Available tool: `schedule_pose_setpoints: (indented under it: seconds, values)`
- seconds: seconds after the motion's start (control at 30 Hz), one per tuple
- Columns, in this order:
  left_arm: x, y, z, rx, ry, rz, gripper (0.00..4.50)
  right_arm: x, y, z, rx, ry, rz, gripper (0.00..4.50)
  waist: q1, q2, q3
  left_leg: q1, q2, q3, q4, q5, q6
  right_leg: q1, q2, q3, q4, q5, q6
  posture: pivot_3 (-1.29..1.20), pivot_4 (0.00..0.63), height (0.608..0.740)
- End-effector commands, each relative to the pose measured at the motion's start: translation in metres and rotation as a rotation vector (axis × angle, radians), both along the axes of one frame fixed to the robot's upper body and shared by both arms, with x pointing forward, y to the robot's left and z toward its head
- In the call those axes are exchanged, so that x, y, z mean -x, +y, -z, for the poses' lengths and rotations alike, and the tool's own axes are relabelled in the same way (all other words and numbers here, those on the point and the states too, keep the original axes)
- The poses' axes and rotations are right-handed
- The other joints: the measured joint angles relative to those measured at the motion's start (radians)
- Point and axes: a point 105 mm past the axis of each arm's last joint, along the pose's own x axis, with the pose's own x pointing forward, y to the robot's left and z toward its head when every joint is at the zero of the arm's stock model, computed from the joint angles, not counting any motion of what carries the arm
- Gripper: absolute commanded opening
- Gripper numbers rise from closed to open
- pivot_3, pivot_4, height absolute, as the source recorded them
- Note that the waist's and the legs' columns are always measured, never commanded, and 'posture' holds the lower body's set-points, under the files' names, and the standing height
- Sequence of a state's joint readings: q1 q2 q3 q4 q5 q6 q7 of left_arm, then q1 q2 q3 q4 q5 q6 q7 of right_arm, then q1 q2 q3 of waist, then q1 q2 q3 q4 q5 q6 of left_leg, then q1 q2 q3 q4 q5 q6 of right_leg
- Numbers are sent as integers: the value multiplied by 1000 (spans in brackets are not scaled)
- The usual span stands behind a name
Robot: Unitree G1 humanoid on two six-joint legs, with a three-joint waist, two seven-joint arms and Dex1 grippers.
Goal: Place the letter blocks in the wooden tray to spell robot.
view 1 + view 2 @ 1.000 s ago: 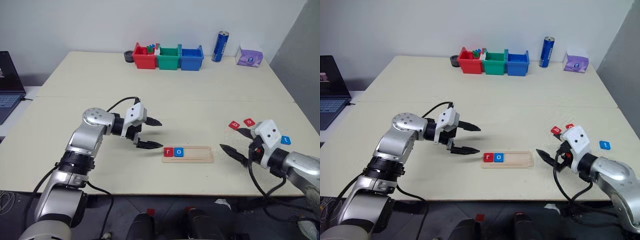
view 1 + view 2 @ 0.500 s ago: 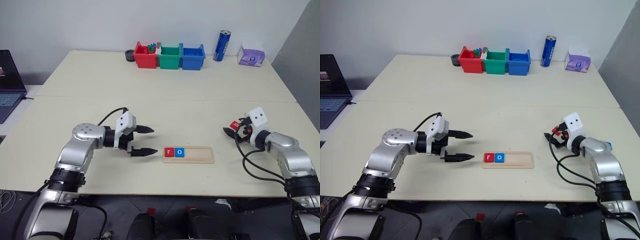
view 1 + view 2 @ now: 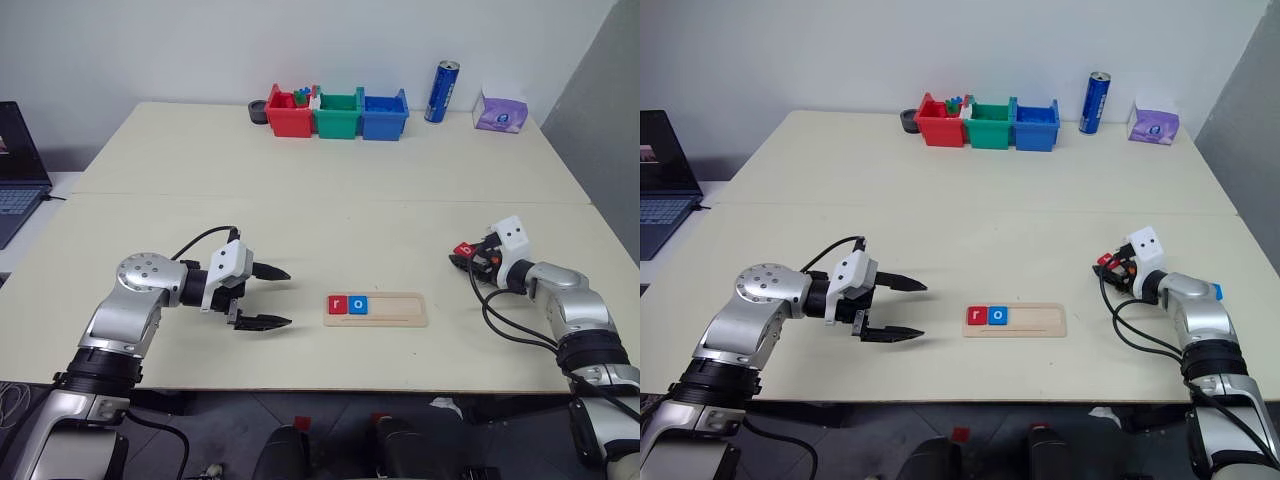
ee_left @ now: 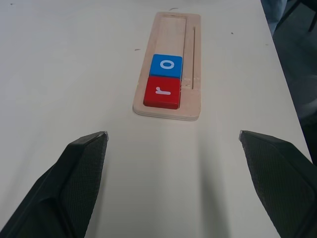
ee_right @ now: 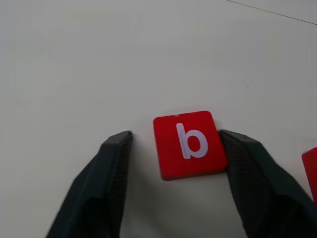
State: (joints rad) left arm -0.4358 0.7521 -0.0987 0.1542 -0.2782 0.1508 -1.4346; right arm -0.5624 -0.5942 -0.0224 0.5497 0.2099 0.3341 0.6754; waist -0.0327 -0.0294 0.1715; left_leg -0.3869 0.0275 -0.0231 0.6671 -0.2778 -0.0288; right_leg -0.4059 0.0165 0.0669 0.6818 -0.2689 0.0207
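The wooden tray (image 3: 402, 309) lies near the table's front edge, with a red "r" block (image 3: 337, 304) and a blue "o" block (image 3: 358, 304) at its left end. In the left wrist view the tray (image 4: 171, 32) lies ahead of my left gripper (image 4: 172, 134). That gripper (image 3: 285, 297) hovers open and empty to the tray's left. At the right, my right gripper (image 5: 174, 134) straddles a red "b" block (image 5: 189, 144) on the table. One finger touches the block; a small gap remains at the other. Another red block (image 5: 312, 168) lies beside it. A blue block (image 3: 1215, 291) peeks from behind the right arm.
Red (image 3: 289, 113), green (image 3: 338, 113) and blue (image 3: 384, 113) bins stand at the table's far edge. A blue can (image 3: 442, 92) and a purple packet (image 3: 500, 112) are to their right. A laptop (image 3: 15, 170) sits off the table's left side.
My right arm reached forward to the red "b" block and its jaws narrowed around it. My left arm drew back leftward from the tray, still open.
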Motion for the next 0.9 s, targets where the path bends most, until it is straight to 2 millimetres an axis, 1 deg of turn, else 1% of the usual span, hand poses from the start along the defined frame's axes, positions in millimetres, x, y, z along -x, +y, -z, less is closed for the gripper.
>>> schedule_pose_setpoints:
  seconds: [0.03,0.07,0.13,0.23,0.3,0.37,0.43,0.53,0.6,0.7,0.83,0.9]
  values:
    - [0,-4,-7,2,-34,35,4500,2,-13,6,17,23,79,1545,0,0,0,0,0,0,0,0,0,0,0,0,0,0,0,0,150,740]
    - [1,-4,-7,2,-35,39,4500,4,-12,4,20,13,84,1460,1,0,0,0,0,0,0,0,0,0,0,0,0,0,0,0,150,740]
    - [2,-4,-7,5,-50,55,4500,12,-8,-3,30,-19,80,1466,5,0,0,0,0,0,0,0,0,0,0,0,0,0,0,0,150,740]
    - [5,-5,-9,19,-61,69,4500,35,0,-17,43,-80,104,1466,8,0,0,-2,0,-2,-1,0,0,-1,-1,-1,-1,0,0,0,150,740]
    - [7,-8,-8,24,-57,86,4500,57,7,-20,48,-98,138,1466,8,1,-1,-4,0,-3,-2,0,0,-2,0,-1,0,0,0,0,150,740]
    - [9,-11,-5,17,-56,108,4500,80,17,-19,25,-96,190,1466,6,2,-1,-6,1,-4,-2,0,0,-3,0,0,-1,0,0,0,150,740]
    - [10,-14,-4,16,-54,122,4500,97,25,-16,19,-93,245,1466,4,2,-1,-6,1,-5,-2,0,0,-4,0,0,0,0,0,0,150,740]
    - [10,-18,-4,20,-54,134,4500,117,36,-10,-16,-83,357,1466,-1,3,-1,-4,1,-3,-2,0,0,-4,0,0,1,-1,0,0,150,740]
    - [10,-20,-3,17,-52,145,4500,126,41,-5,-17,-73,416,1466,-1,3,-1,-3,1,-3,-2,0,0,-4,1,1,1,-3,4,0,150,740]
    - [10,-22,-1,5,-55,161,4500,133,46,6,-32,-34,470,1466,0,3,-1,-3,1,-1,-1,0,0,-4,1,1,1,-3,5,0,150,740]
    - [8,-24,-1,9,-59,165,4500,137,52,16,-75,8,513,1466,0,3,-2,-3,1,-1,-1,0,0,-4,1,1,0,-4,5,0,150,740]
    - [8,-25,0,5,-63,168,4500,138,52,21,-110,27,550,1466,0,3,-2,-3,1,-1,-2,0,0,-4,1,1,0,-4,5,0,150,740]
